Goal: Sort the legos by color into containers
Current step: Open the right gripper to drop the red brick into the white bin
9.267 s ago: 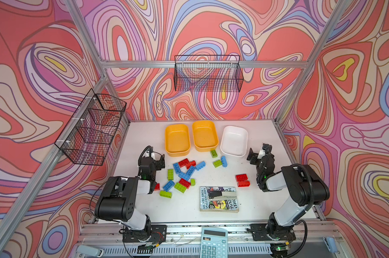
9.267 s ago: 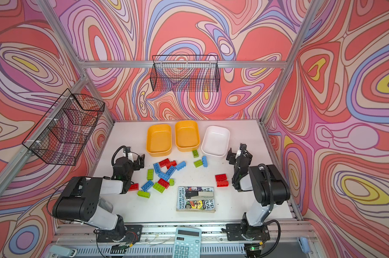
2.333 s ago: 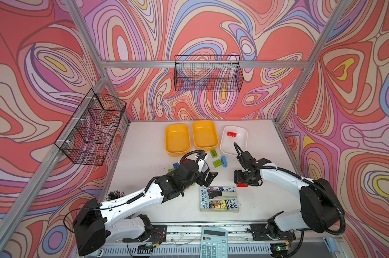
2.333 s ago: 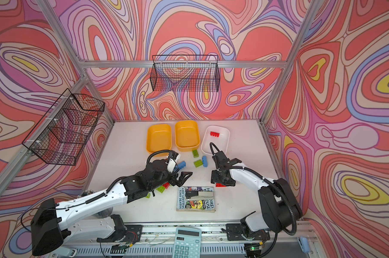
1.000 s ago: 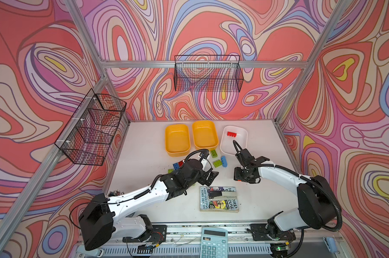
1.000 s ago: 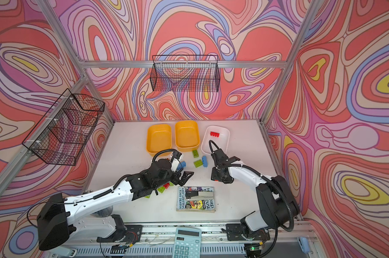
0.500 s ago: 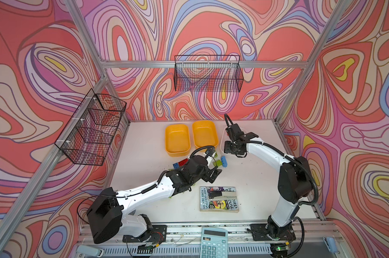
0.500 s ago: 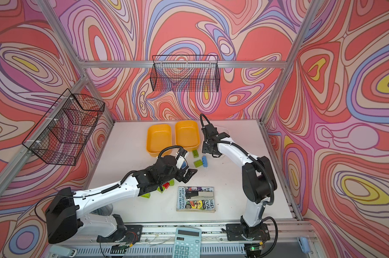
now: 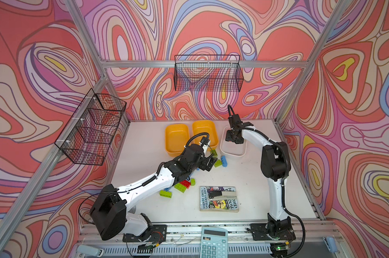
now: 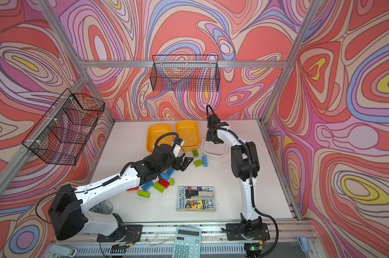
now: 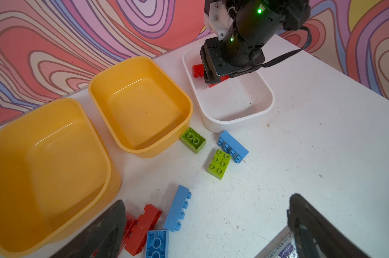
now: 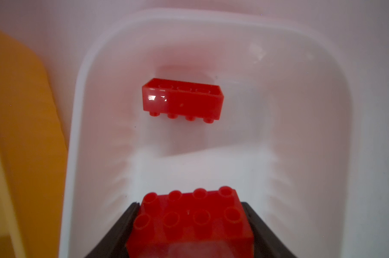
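Jaws on the right gripper (image 12: 189, 223) stand part-open and clamped on a red 2x4 brick (image 12: 189, 221), studs facing the wrist camera. Gripper and brick sit low inside the white tub (image 12: 77, 111); whether the brick touches the tub floor, I cannot tell. A second red brick (image 12: 182, 100) lies on its side further along the tub floor, apart from the held one.

Jaws on the left gripper (image 11: 207, 223) are spread wide and grip nothing. In a top view it hovers over the table (image 9: 144, 138), just in front of the two orange tubs (image 9: 173, 154).

Loose pieces, left wrist view:
- green 2x3 brick (image 11: 193, 139), against the corner of the nearer-to-white orange tub (image 11: 144, 152)
- green 2x3 brick (image 11: 219, 164), touching a blue brick (image 11: 232, 146), both just in front of the white tub
- blue brick on its side (image 11: 177, 211), beside a red brick (image 11: 142, 227) and an upturned blue brick (image 11: 156, 244)

More bricks lie by the left forearm: red (image 10: 163, 183), green (image 10: 143, 194), blue (image 10: 147, 185). Book (image 9: 219, 198) lies near the front edge.
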Robot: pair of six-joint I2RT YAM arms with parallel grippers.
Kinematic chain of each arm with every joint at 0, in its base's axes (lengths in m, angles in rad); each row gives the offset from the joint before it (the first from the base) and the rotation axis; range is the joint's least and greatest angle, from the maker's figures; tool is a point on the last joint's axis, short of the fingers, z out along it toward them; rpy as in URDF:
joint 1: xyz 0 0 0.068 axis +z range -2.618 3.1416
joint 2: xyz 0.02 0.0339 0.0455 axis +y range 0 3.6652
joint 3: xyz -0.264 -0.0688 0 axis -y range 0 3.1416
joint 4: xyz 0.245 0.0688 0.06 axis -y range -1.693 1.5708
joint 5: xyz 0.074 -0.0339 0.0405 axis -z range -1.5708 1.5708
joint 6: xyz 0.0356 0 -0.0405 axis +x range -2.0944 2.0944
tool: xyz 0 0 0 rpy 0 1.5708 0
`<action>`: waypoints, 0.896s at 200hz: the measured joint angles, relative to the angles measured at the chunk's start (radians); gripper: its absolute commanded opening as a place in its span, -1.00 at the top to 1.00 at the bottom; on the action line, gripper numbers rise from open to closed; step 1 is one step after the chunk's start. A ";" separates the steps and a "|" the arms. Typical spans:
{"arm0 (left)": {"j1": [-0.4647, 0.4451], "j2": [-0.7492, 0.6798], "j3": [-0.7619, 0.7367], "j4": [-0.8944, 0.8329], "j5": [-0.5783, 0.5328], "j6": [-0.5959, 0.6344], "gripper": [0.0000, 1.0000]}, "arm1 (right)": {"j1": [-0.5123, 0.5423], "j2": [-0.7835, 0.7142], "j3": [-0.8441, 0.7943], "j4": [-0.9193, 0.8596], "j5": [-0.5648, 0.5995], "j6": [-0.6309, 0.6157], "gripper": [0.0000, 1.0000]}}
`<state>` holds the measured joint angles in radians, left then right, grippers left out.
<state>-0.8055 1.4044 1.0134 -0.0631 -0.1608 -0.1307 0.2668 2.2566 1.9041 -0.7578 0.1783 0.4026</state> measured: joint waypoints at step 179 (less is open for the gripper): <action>0.028 -0.407 -0.291 -0.170 -0.103 -0.269 -0.99 | 0.318 -0.263 -0.110 -0.056 -0.126 0.010 -0.76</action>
<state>-0.7773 0.9974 0.7219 -0.2333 -0.2642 -0.4000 0.5850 1.9934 1.7939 -0.8139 0.0528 0.4126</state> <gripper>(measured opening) 0.997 0.880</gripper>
